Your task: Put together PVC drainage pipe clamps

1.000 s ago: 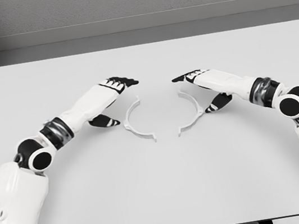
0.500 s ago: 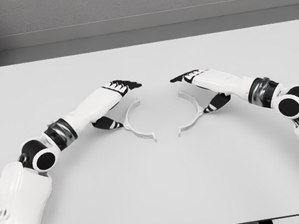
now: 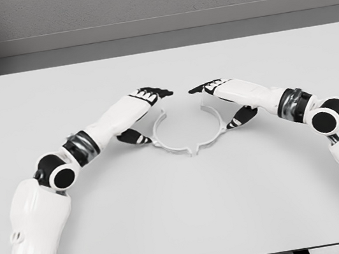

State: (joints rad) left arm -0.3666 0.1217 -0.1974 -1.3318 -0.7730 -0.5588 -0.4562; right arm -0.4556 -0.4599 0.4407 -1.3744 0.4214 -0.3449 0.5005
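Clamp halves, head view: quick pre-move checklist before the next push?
1. Near ends of the left clamp half and right clamp half meet at the front: not ok, tabs are close but don't touch yet.
2. Far ends closed: not ok, a gap remains at the back.
3. Left hand against its half: ok, thumb sits at the outer curve, fingers extend over it.
4. Right hand against its half: ok, mirrored pose.
5. Halves flat on the table: ok, no visible tilt.
6. Front tabs locked together: not ok, still apart.
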